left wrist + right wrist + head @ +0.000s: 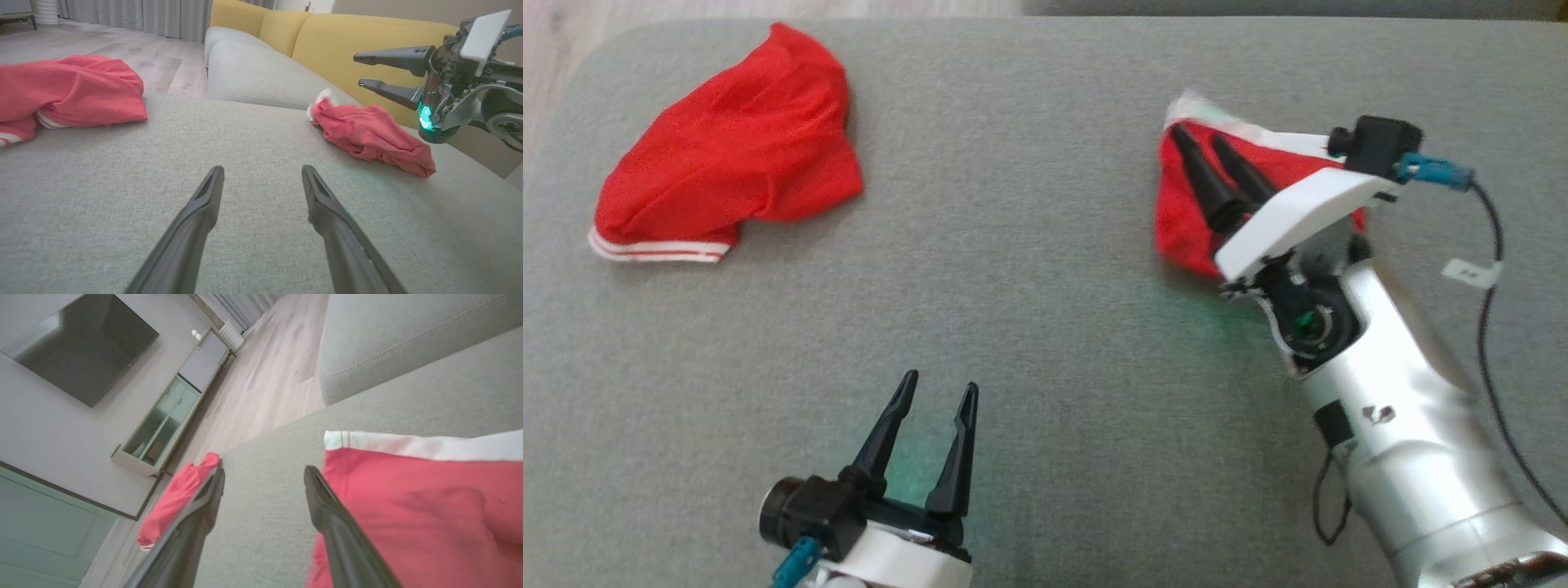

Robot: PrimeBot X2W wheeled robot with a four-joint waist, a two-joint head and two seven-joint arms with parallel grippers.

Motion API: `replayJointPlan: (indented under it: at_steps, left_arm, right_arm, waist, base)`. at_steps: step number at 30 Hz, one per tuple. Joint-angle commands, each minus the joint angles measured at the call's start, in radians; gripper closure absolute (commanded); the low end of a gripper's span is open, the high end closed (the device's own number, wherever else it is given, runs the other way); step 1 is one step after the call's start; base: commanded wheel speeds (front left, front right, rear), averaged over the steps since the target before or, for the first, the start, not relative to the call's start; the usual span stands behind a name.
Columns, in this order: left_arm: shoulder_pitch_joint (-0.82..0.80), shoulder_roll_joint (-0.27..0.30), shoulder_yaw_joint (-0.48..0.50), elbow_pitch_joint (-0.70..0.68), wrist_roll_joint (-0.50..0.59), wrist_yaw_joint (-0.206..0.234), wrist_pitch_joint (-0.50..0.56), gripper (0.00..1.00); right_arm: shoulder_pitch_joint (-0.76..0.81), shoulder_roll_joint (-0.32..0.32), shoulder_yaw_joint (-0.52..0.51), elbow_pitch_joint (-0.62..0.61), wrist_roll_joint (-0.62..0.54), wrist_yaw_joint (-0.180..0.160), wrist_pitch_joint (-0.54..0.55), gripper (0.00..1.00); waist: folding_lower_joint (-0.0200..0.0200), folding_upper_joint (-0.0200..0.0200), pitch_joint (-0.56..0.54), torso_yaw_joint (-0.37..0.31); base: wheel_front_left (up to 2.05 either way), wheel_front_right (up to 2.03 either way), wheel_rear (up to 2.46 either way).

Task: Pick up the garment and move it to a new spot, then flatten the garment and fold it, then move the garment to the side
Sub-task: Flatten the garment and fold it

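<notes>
Two red garments lie on the grey cushion point(1029, 286). The bigger one point(735, 147), with a white striped hem, is bunched at the far left; it also shows in the left wrist view point(73, 92) and the right wrist view point(179, 494). The smaller one point(1180, 224), with a white band, lies crumpled at the right point(367, 130) point(429, 506). My right gripper point(1202, 140) hovers open just above it with nothing between its fingers point(361, 71) point(264, 471). My left gripper point(941, 382) stands open and empty over bare cushion near the front point(262, 169).
A yellow sofa back point(347, 36) and a second grey cushion point(253, 73) stand beyond the surface. The wooden floor point(122, 49) lies past the cushion's rounded left edge. A wall TV point(81, 343) and a low cabinet point(163, 428) are far off.
</notes>
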Motion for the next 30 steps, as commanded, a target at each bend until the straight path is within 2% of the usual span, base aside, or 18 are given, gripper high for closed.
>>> replayJointPlan:
  at_steps: [1,4,7,12,16,18,19,20,22,26,30]
  left_arm:
    - [-0.005,-0.004,0.043,-0.024,0.008,-0.005,-0.005,0.0]
    - [0.002,-0.005,0.055,-0.023,0.01,-0.005,-0.005,0.0]
    - [0.015,-0.005,0.072,-0.026,0.012,-0.006,-0.005,0.0]
    - [0.044,-0.006,0.102,-0.037,0.015,-0.006,-0.005,0.0]
    - [0.058,-0.007,0.111,-0.042,0.02,-0.006,-0.005,0.0]
    - [0.059,-0.007,0.11,-0.043,0.023,-0.006,-0.005,0.0]
    - [0.057,-0.007,0.105,-0.044,0.024,-0.006,-0.005,0.0]
    - [0.057,-0.007,0.105,-0.044,0.024,-0.006,-0.005,0.0]
    - [0.051,-0.007,0.095,-0.045,0.025,-0.006,-0.005,0.0]
    - [0.031,-0.007,0.075,-0.044,0.02,-0.006,-0.005,0.0]
    - [0.01,-0.007,0.067,-0.038,0.017,-0.006,-0.005,0.0]
  right_arm:
    - [-0.01,0.012,0.058,-0.065,0.039,0.007,-0.038,0.0]
    - [0.038,0.012,0.119,-0.13,0.054,0.007,-0.088,0.0]
    - [0.097,0.008,0.114,-0.181,-0.1,0.007,-0.167,0.0]
    - [0.261,-0.041,-0.053,-0.273,-0.456,0.007,-0.268,0.0]
    - [0.39,-0.042,-0.204,-0.368,-0.635,0.007,-0.281,0.0]
    - [0.425,-0.034,-0.26,-0.399,-0.673,0.007,-0.27,0.0]
    - [0.43,-0.032,-0.275,-0.41,-0.692,0.007,-0.262,0.26]
    - [0.43,-0.032,-0.275,-0.41,-0.692,0.007,-0.262,0.26]
    - [0.422,-0.028,-0.294,-0.421,-0.704,0.007,-0.242,1.0]
    - [0.357,-0.044,-0.279,-0.383,-0.722,0.007,-0.192,1.0]
    - [0.276,-0.069,-0.269,-0.279,-0.753,0.007,-0.169,1.0]
  waist:
    - [0.0,-0.0001,-0.011,-0.018]
    - [0.0,-0.0001,-0.023,-0.037]
    - [0.0,-0.0001,-0.043,-0.055]
    - [0.0,-0.0001,-0.073,-0.077]
    - [0.0,-0.0001,-0.081,-0.083]
    - [0.0,-0.0001,-0.075,-0.081]
    - [0.0,-0.0001,-0.07,-0.076]
    - [0.0,-0.0001,-0.07,-0.076]
    - [0.0,-0.0001,-0.058,-0.066]
    - [0.0,-0.0001,-0.026,-0.032]
    - [0.0,-0.0001,-0.001,0.017]
  base:
    - [0.0,0.0,0.0]
    - [0.0,0.0,0.0]
    - [0.0,0.0,0.0]
    - [0.0,0.0,0.0]
    - [0.0,0.0,0.0]
    - [0.0,0.0,0.0]
    - [0.0,0.0,0.0]
    - [0.0,0.0,0.0]
    - [0.0,0.0,0.0]
    - [0.0,0.0,0.0]
    - [0.0,0.0,0.0]
